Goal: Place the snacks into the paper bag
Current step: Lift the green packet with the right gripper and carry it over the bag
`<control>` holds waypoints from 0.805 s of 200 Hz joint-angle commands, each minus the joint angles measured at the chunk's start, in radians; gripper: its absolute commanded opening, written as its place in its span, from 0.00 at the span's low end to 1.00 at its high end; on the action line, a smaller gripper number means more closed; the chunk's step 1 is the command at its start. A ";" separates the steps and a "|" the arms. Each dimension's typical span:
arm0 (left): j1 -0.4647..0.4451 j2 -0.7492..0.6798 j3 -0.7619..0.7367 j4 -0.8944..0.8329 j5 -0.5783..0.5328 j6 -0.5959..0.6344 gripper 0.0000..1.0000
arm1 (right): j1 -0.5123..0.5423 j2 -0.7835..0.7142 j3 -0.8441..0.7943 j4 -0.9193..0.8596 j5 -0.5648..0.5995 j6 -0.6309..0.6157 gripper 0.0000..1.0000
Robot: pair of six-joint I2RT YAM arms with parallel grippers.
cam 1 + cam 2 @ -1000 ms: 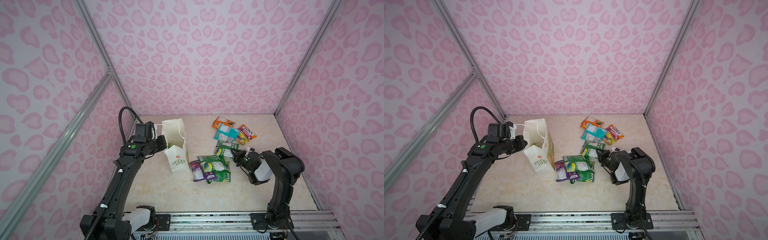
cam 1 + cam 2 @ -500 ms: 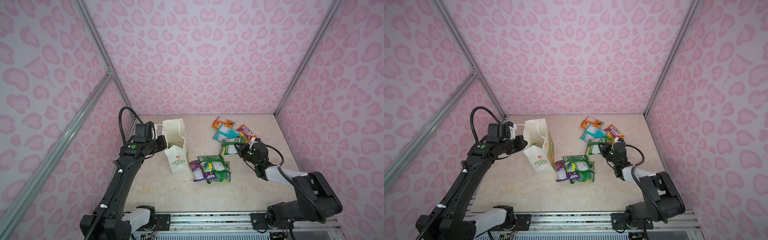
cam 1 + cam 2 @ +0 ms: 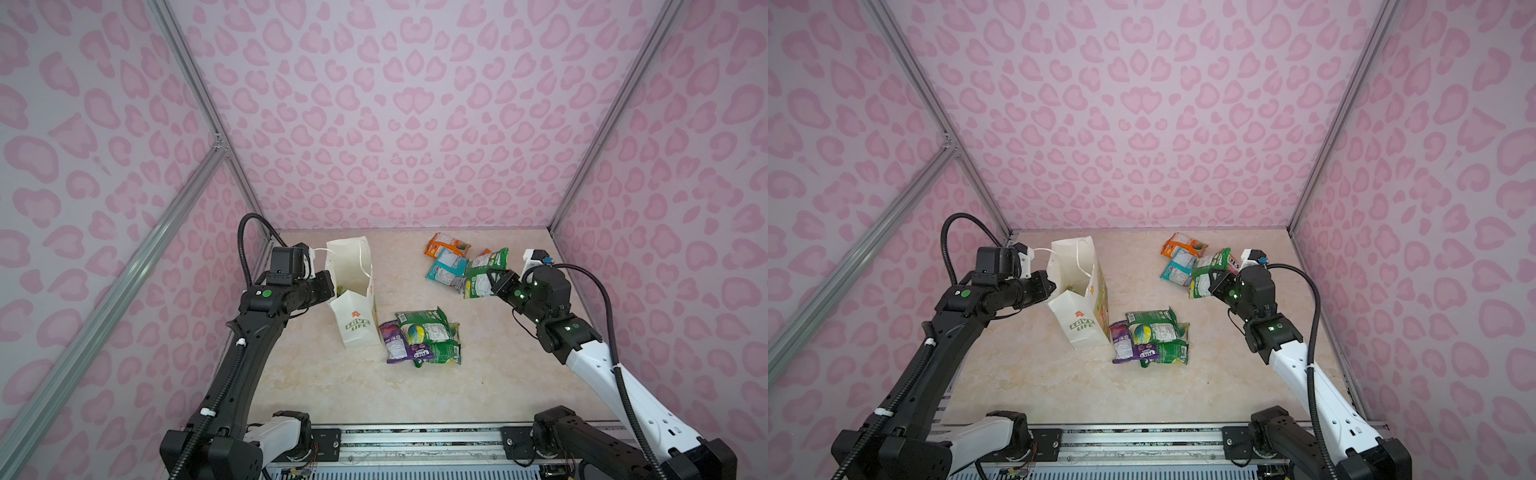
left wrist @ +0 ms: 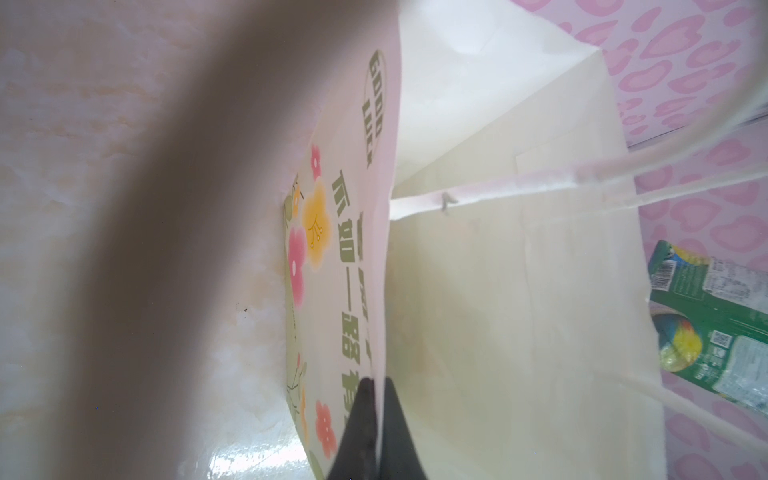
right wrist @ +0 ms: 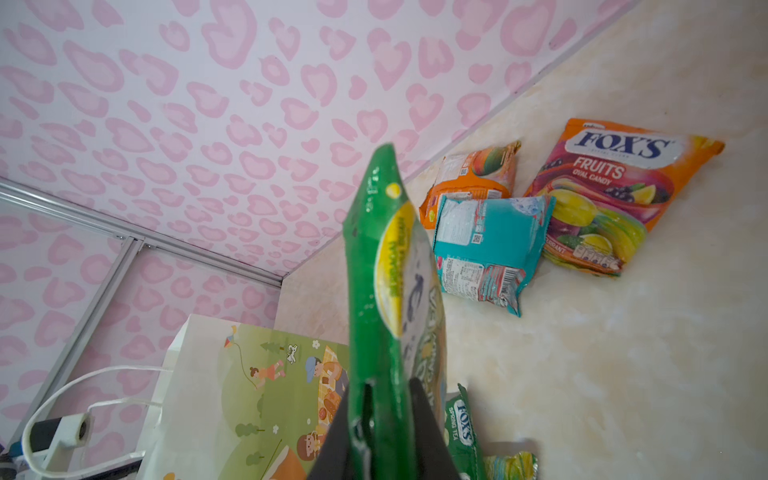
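On the left, the left gripper was pinched shut on a wall of the paper bag, holding its mouth open. The bag stood creased, perhaps leaning. A small pile of packets lay just beside it. Further right, the right gripper was clamped on a green packet, lifted and well apart from the bag. Held by one end, it might swing, catch the rim and fold the bag.

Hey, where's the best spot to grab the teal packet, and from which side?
Probably its near crimped end, from above on the robot's side. The teal packet lies flat, its far end against the orange packet, while the near seam is free.
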 commanded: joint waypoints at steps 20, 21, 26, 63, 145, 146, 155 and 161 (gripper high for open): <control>-0.001 0.003 -0.001 0.000 0.018 0.011 0.04 | 0.121 0.034 0.180 -0.128 0.129 -0.157 0.00; -0.001 0.004 -0.001 0.000 0.017 0.011 0.03 | 0.125 0.036 0.186 -0.130 0.132 -0.160 0.00; -0.001 0.004 -0.001 -0.001 0.017 0.011 0.04 | 0.142 0.048 0.212 -0.137 0.145 -0.172 0.00; -0.001 0.004 -0.001 0.001 0.018 0.013 0.04 | 0.283 0.164 0.428 -0.163 0.205 -0.263 0.00; -0.001 0.007 -0.004 0.006 0.025 0.014 0.04 | 0.536 0.431 0.789 -0.059 0.248 -0.391 0.00; -0.001 0.008 -0.004 0.006 0.025 0.014 0.03 | 0.539 0.438 0.797 -0.058 0.246 -0.393 0.00; -0.002 0.011 -0.004 0.005 0.030 0.014 0.03 | 0.554 0.471 0.837 -0.053 0.236 -0.396 0.00; -0.002 0.012 -0.003 0.006 0.035 0.014 0.03 | 0.565 0.493 0.861 -0.048 0.232 -0.398 0.00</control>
